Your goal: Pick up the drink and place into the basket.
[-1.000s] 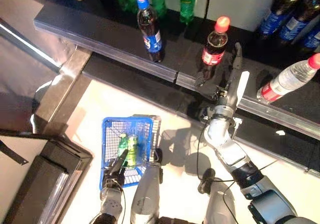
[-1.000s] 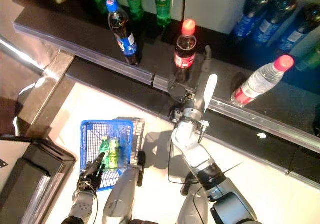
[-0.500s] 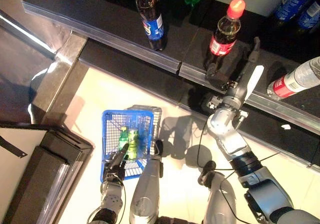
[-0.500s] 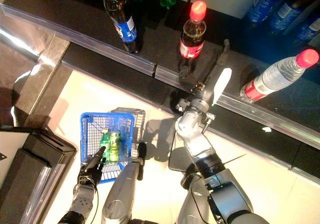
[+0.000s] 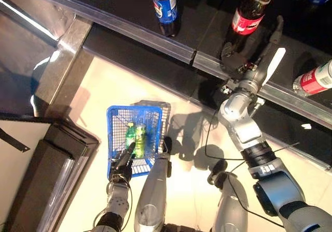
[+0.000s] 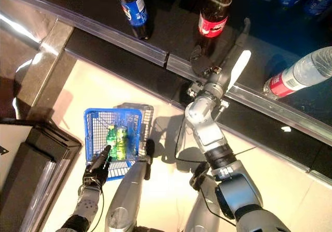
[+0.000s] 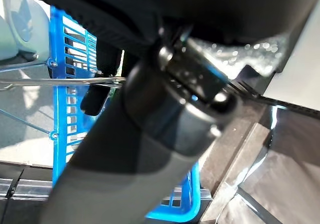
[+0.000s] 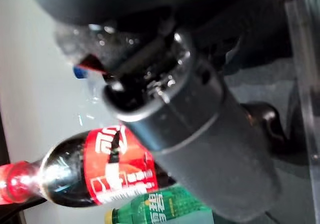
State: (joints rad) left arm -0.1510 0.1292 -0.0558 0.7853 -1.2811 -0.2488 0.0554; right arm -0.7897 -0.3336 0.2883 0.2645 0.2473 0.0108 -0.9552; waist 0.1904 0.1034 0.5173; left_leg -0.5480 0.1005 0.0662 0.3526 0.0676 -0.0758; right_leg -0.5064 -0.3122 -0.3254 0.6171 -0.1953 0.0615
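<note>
A cola bottle with a red cap and label [image 5: 249, 15] stands upright on the dark shelf [image 5: 129, 32]; it also shows in the right wrist view [image 8: 100, 174]. My right hand [image 5: 243, 65] is on the shelf edge just right of the bottle's base, fingers straight and open, holding nothing. My left hand [image 5: 122, 167] is shut on the thin wire handles [image 7: 60, 81] of the blue basket [image 5: 112, 138], which hangs low at the left. Green drinks [image 5: 136, 137] lie inside the basket.
A cola bottle with a blue label [image 5: 166, 9] stands on the shelf to the left. A clear water bottle with a red label [image 5: 317, 79] is at the right. A dark cabinet [image 5: 46, 180] is at the lower left, beside the basket.
The camera has tilted down, so the shelf sits higher in view. My right hand has reached a little farther onto the shelf beside the red cola bottle. The basket hangs as before.
</note>
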